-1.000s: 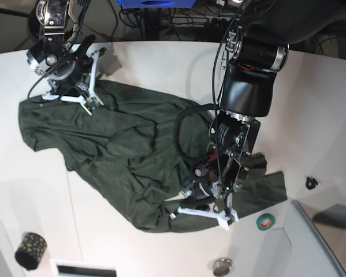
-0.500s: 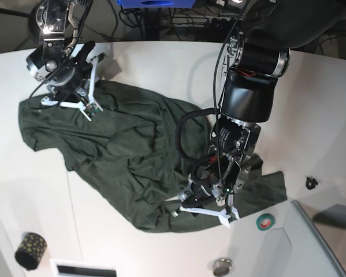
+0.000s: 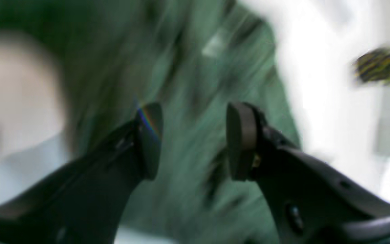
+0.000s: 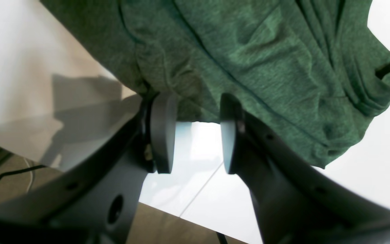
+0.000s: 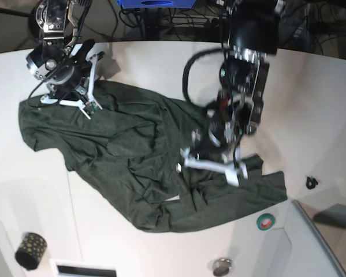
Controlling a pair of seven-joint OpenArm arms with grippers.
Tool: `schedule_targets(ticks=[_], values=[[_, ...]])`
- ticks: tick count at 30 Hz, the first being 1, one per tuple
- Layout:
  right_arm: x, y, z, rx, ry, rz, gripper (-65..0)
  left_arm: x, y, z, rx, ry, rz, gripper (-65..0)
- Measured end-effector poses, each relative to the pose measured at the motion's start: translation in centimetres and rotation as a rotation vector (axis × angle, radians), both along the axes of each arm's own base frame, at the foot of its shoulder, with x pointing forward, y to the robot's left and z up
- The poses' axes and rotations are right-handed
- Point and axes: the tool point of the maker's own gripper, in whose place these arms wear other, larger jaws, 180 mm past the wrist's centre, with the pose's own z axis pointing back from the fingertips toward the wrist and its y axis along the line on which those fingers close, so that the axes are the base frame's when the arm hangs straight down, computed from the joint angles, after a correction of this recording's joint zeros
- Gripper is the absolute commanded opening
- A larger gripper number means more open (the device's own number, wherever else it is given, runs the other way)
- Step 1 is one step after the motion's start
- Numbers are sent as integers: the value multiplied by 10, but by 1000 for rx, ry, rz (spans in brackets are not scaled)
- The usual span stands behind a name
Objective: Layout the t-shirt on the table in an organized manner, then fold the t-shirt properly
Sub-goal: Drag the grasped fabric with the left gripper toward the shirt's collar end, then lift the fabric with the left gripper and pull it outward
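The dark green t-shirt lies crumpled and wrinkled across the white table, with one part stretching toward the front right. My left gripper hovers above the shirt's right half; in the blurred left wrist view it is open with nothing between the pads, and green cloth lies below. My right gripper sits at the shirt's back left edge. In the right wrist view it is open, with bare table showing between the pads and the shirt's edge just past the tips.
A green tape roll lies at the front right near a grey bin edge. A black and yellow roll sits front left, also seen in the left wrist view. A small black item and a round metal piece are nearby.
My left gripper has opened, let go of the shirt's front edge and swung up and toward the back over the shirt. The right gripper has hardly moved.
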Motion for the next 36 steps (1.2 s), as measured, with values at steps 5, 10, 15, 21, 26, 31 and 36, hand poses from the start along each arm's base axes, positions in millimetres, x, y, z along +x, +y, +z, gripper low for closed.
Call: schedule_targets(ticks=[5, 10, 15, 21, 26, 31, 36], values=[[-12, 2, -17, 8, 60, 3, -440, -11, 36, -11, 84, 8, 27, -351], [-13, 2, -18, 9, 63, 3, -440, -34, 38, -28, 90, 75, 4, -351], [-12, 2, -17, 8, 60, 3, -440, -39, 48, -32, 112, 75, 18, -357], [-14, 2, -18, 8, 63, 3, -441, -72, 45, -56, 105, 163, 6, -359], [-13, 2, -18, 8, 63, 2, -441, -60, 58, -64, 150, 139, 45, -385], [-13, 2, -18, 7, 62, 2, -441, -61, 53, -66, 146, 126, 23, -650], [-13, 2, -18, 8, 61, 2, -441, -51, 51, -50, 139, 69, 3, -650]])
